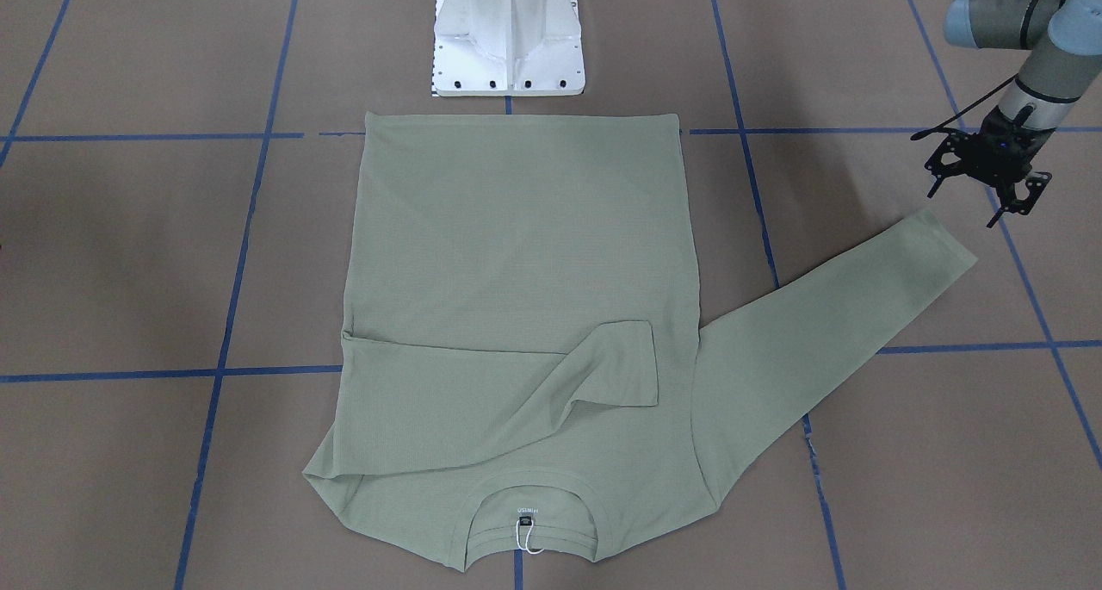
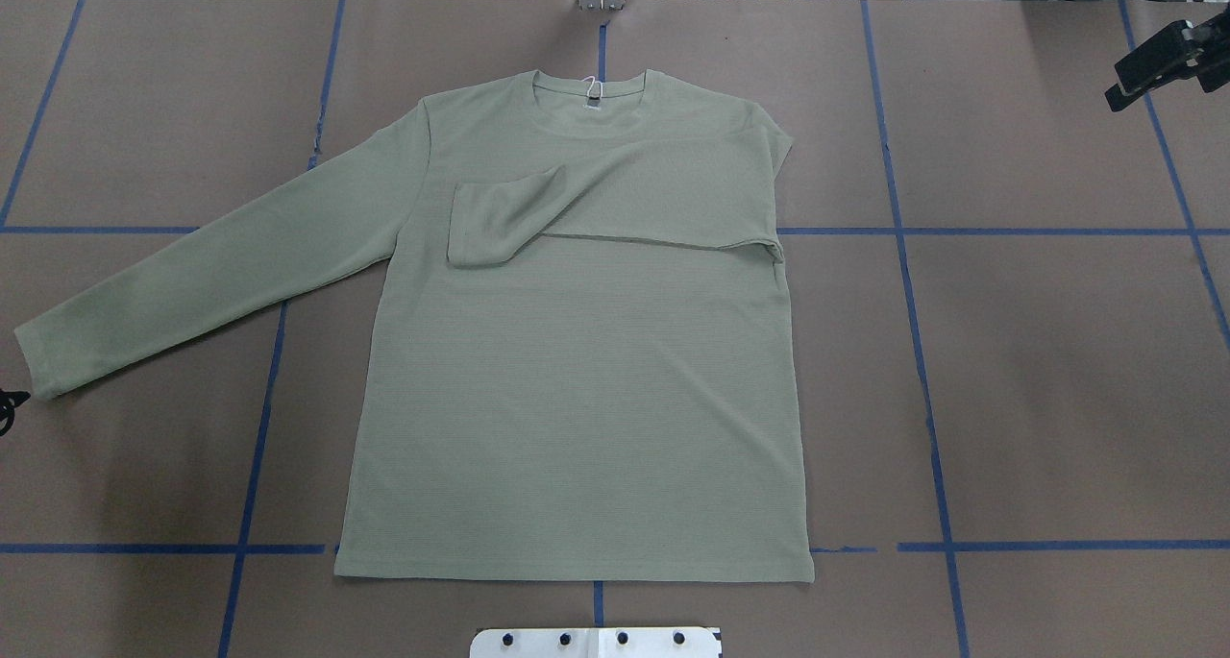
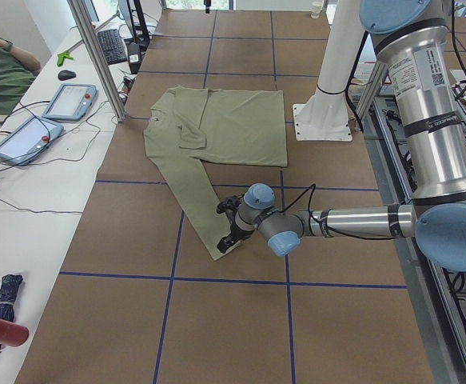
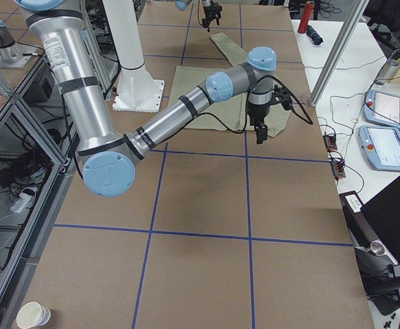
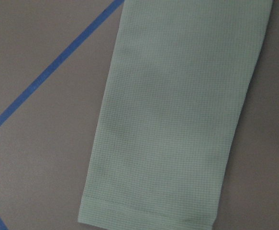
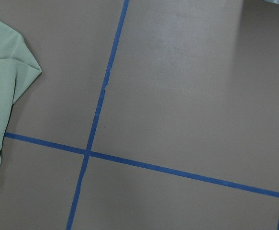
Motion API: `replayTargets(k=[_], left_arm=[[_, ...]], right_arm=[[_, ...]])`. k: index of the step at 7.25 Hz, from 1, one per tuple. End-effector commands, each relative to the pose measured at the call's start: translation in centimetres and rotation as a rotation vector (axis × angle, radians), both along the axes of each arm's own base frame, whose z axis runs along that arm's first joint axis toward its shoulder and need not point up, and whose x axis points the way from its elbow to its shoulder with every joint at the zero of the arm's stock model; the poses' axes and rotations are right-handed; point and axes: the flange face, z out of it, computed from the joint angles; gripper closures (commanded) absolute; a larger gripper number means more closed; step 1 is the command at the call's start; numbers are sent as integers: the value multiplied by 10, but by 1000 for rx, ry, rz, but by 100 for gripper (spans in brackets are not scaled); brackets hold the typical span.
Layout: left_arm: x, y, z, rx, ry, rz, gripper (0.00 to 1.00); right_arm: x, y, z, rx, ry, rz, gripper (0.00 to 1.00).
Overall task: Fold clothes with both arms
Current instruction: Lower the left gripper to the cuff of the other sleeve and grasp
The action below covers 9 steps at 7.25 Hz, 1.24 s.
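Nearest me at frame bottom, the shirt (image 2: 577,399) has its straight hem flat on the brown paper worktop (image 2: 1057,351). It is a fine sage waffle knit. One sleeve is folded across the chest, the other reaches left. Its cuff lies beside the left gripper (image 1: 966,207), jaws apart, empty. Far upper right is the right gripper (image 2: 1153,58); it is open and empty.

The left arm (image 3: 360,220) reaches out low with its forearm near level and the wrist bent down; the left gripper (image 1: 962,209) points downward with its claws spread apart. The right arm (image 4: 179,113) stretches far forward, and the right gripper (image 4: 260,131) hangs straight down, its fingers wide open
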Motion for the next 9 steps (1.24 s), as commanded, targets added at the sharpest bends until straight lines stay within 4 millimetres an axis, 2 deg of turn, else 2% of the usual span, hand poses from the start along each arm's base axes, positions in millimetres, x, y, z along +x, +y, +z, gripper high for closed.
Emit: replayTargets(k=[1, 3, 6, 8, 9], left_arm=[[3, 2, 2, -7, 2, 2, 0], [6, 3, 7, -15, 7, 0, 0], [34, 10, 7, 2, 21, 64, 0], [42, 6, 10, 16, 7, 62, 0], [43, 7, 11, 14, 4, 65, 15]], right_arm=[[0, 0, 1, 2, 2, -2, 0], [0, 0, 2, 1, 3, -4, 0], [0, 1, 4, 0, 4, -6, 0], [1, 2, 5, -2, 5, -6, 0], [1, 2, 5, -2, 5, -6, 0]])
